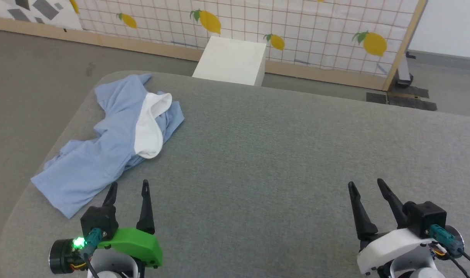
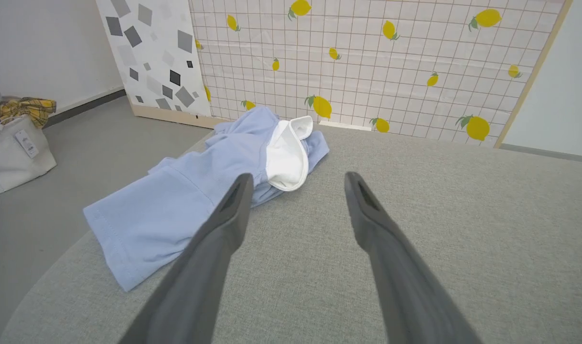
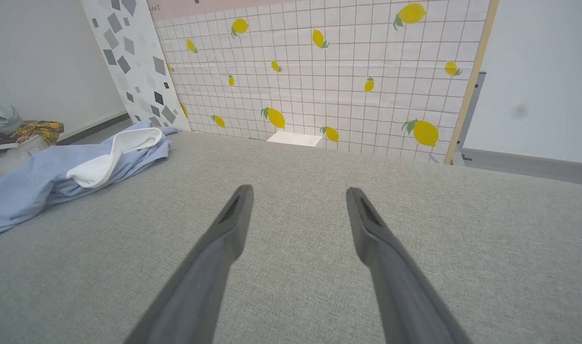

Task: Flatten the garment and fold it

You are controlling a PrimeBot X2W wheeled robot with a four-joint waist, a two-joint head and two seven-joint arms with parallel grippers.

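The garment (image 1: 103, 146) is a light blue T-shirt lying crumpled at the far left of the grey table (image 1: 277, 154), with a flap of white inside fabric (image 1: 150, 123) turned up. My left gripper (image 1: 129, 187) stands open just in front of its near edge, touching nothing. From the left wrist, the garment (image 2: 186, 200) spreads ahead and left of the left gripper (image 2: 296, 179). Far to the right, my right gripper (image 1: 365, 184) is open over bare cloth. The right wrist view has the garment (image 3: 42, 177) at the far left, well away from the right gripper (image 3: 298, 191).
A white box (image 1: 232, 60) stands on the floor behind the table, before a lemon-print screen (image 1: 296, 27). The table's left edge curves close beside the garment. A bag with clothes (image 2: 14, 143) sits on the floor to the left.
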